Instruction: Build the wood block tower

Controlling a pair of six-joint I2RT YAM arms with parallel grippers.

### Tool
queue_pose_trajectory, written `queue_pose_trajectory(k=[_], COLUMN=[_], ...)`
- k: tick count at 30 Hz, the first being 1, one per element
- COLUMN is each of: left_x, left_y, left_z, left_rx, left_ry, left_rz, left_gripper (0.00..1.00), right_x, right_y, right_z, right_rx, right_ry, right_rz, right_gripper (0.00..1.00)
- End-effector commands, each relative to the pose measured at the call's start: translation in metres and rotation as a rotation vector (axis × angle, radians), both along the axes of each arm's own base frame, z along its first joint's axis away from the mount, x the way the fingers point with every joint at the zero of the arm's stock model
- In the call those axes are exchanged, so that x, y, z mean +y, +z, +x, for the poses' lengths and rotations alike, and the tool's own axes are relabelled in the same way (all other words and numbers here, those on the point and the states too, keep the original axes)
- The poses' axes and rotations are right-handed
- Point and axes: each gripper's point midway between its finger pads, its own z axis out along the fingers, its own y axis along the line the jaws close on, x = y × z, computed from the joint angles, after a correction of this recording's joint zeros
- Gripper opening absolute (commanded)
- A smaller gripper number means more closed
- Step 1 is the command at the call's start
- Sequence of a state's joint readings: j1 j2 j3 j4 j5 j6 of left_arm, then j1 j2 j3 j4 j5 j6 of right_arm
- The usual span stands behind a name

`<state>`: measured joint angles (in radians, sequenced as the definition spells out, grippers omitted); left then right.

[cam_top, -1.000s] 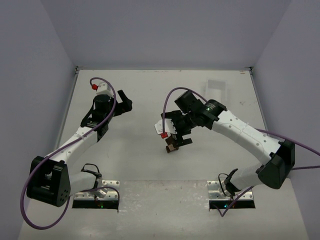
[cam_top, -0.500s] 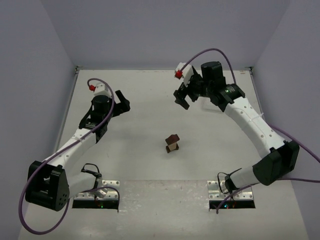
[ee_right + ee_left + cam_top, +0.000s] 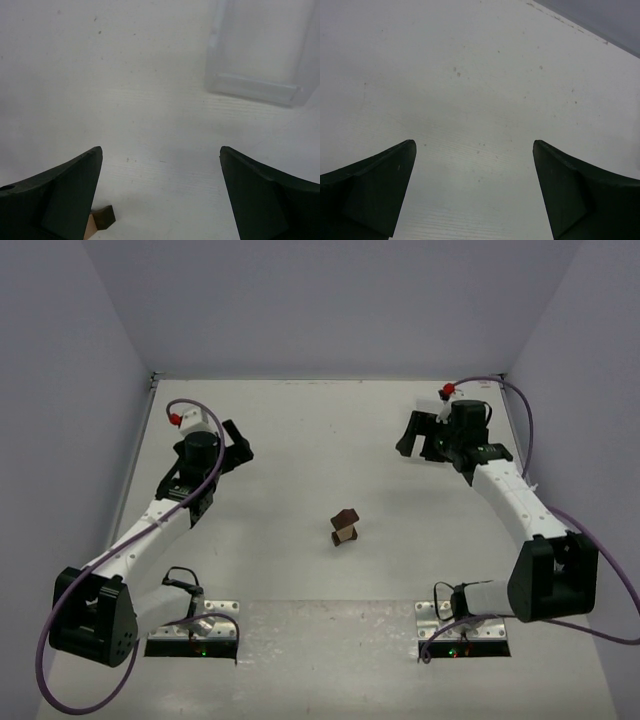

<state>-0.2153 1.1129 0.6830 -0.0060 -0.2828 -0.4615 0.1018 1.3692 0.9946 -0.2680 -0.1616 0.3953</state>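
The wood block tower stands alone in the middle of the table: a dark brown block on top, a light tan one under it and a dark one at the base. Its dark top block shows at the lower left of the right wrist view. My right gripper hangs open far off at the back right, with nothing between its fingers. My left gripper is open at the back left, over bare table. Neither gripper touches the tower.
A translucent white plastic tray lies on the table ahead of the right gripper, near the back right. Grey walls enclose the table on the left, back and right. Both arm bases sit at the near edge.
My right arm let go at the tower and swung away to the back right, leaving the tower standing. The left gripper drifted slightly back and left.
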Motion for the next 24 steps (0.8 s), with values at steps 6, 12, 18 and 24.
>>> queue_pose_trajectory(k=[6,12,18,24], left_x=[0.011,0.012,0.013,0.014], left_y=[0.033,0.036,0.035,0.036], left_z=[-0.001,-0.005,-0.005,-0.006], left_rx=[-0.098,-0.114,-0.113,-0.117], left_ry=[0.065,0.074,0.079,0.084], left_rz=[-0.018,-0.026,-0.025,-0.024], left_gripper=[1.00,1.00,1.00,1.00], right_x=[-0.037,-0.056,-0.071,-0.071], right_y=[-0.020,-0.031,-0.034,-0.035], right_z=[-0.031,-0.055,-0.066,-0.067], right_rx=[-0.058,-0.081,-0.074,-0.083], right_ry=[-0.260,-0.327,-0.389,-0.375], right_rz=[-0.025,-0.081,-0.129,-0.141], right_gripper=[0.99,0.99,0.99,0.99])
